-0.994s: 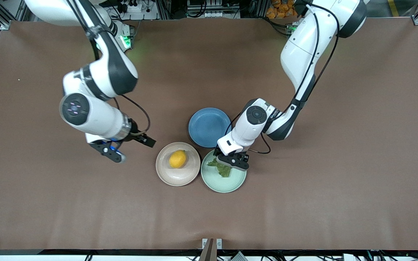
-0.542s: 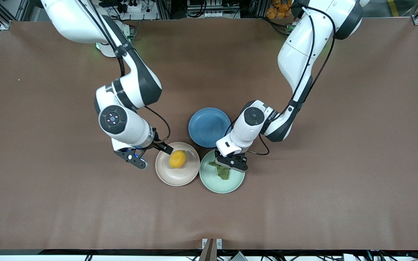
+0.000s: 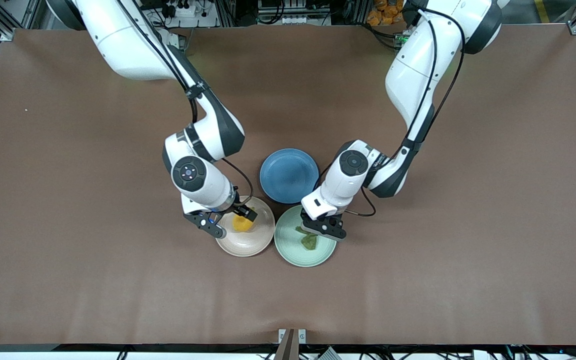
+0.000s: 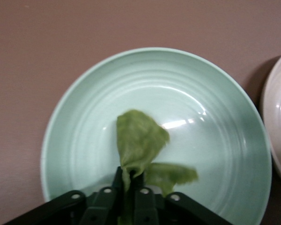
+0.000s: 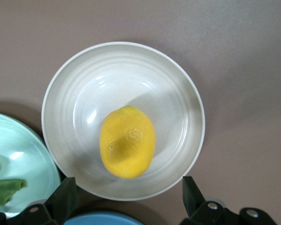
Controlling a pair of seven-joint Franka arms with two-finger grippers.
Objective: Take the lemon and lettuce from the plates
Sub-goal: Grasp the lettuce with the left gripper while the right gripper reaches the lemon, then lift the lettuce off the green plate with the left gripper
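Observation:
The lettuce [image 4: 138, 140] is a wrinkly green leaf in the mint green plate [image 4: 201, 140]. My left gripper [image 4: 129, 176] is shut on one edge of it, and the rest of the leaf lies in the plate. In the front view that gripper [image 3: 315, 232] is low over the mint plate [image 3: 288, 252], with the lettuce [image 3: 310, 242] showing under it. The yellow lemon [image 5: 127, 142] rests in the beige plate [image 5: 168, 93]. My right gripper [image 5: 127, 187] hangs open over it, with one finger to each side and touching nothing. From the front, the right gripper [image 3: 229, 221] partly covers the lemon [image 3: 240, 224].
A blue plate [image 3: 288, 175] with nothing in it stands on the brown table, farther from the front camera than the two plates and touching or nearly touching them. The beige plate [image 3: 263, 242] and the mint plate stand side by side, almost rim to rim.
My right arm has swung in from its end of the table to over the lemon. My left gripper has shut on the lettuce.

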